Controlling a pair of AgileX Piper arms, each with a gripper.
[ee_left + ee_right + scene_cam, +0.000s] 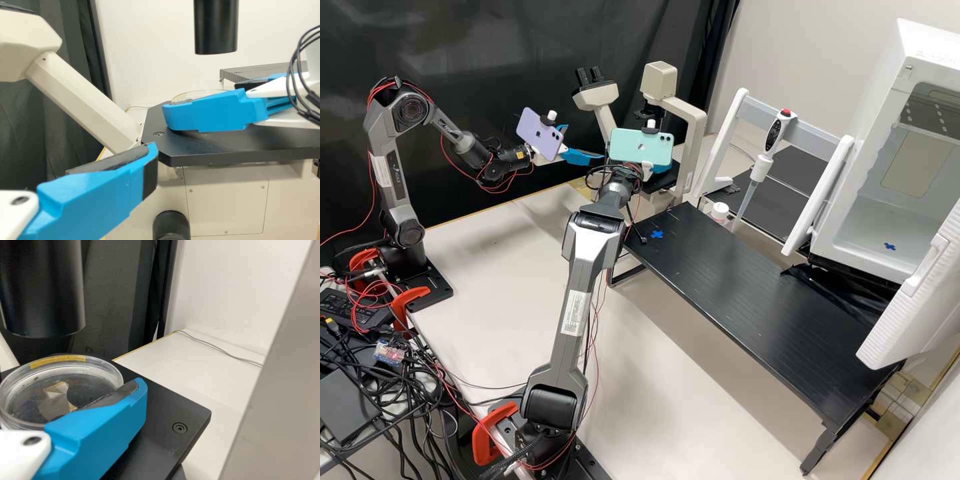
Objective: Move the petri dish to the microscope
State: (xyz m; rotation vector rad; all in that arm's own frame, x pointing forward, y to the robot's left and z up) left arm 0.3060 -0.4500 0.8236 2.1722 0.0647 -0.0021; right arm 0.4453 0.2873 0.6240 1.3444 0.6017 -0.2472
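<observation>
The petri dish (30,390) is on the microscope's (695,157) black stage (172,402), just beside my line of sight past the dark tube (42,290) above. My right hand (659,171) is right there with it: fingers well apart, one to each side of the dish, the nearer pad (107,399) along its rim. I can't tell whether they're actually squeezing it. My left hand (585,141) hangs on the eyepiece (595,93) side of the stage, spread open with nothing between its fingers. Both arms rise from the pale desk (487,267). Farther out, a long black platform (747,293) carries a blue cross (657,234) — beyond it, a pipette (762,167) on a white stand (728,127), a small white bottle (719,211) and a white cabinet (930,43), its door open.
</observation>
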